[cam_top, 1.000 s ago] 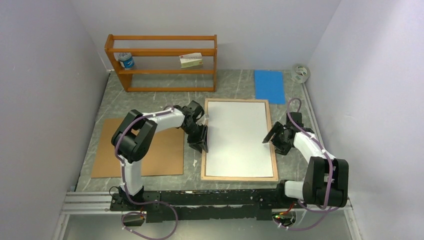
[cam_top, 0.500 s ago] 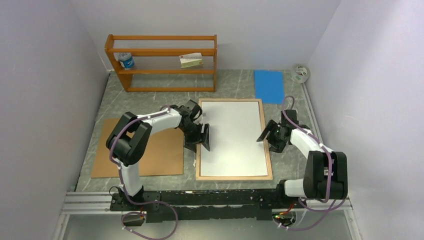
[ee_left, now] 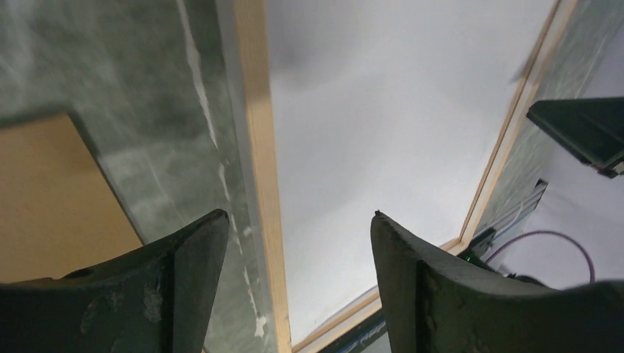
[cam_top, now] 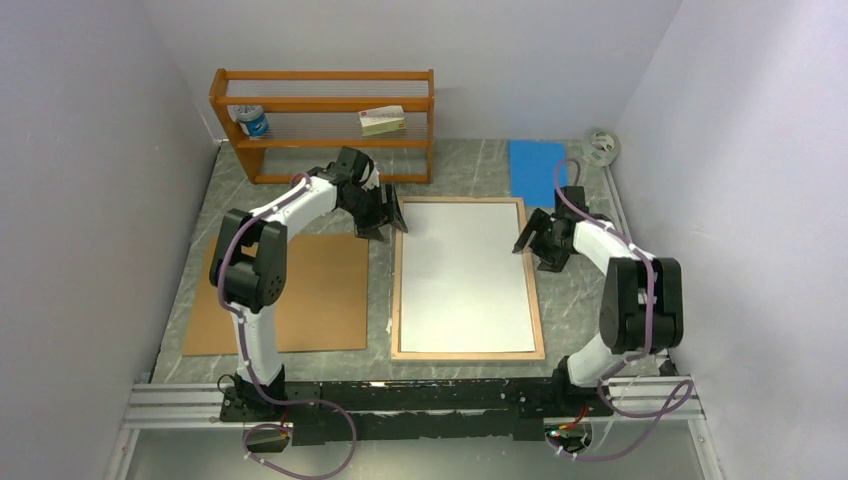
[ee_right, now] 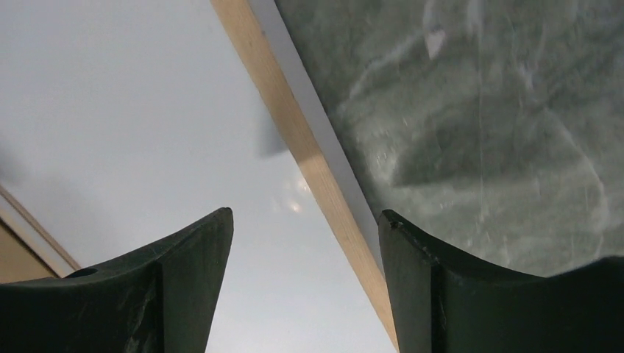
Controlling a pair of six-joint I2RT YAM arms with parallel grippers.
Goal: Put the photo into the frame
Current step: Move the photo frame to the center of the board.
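Our left gripper (cam_top: pixel 388 212) hovers wide open and empty over the frame (cam_top: pixel 395 300), above its left rail near the far corner. Our right gripper (cam_top: pixel 527 238) hangs equally open and empty above the right rail. We see the frame lying flat mid-worktop, wood side up, with the photo (cam_top: pixel 465 275) inside, white reverse up. A brown board (cam_top: pixel 300 290) lies toward the left edge.

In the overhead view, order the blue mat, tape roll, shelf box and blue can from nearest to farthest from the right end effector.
From the right end effector:
1. Blue mat, just behind it.
2. Tape roll, far-right corner.
3. Box, right side of the shelf.
4. Blue can, shelf's left end.
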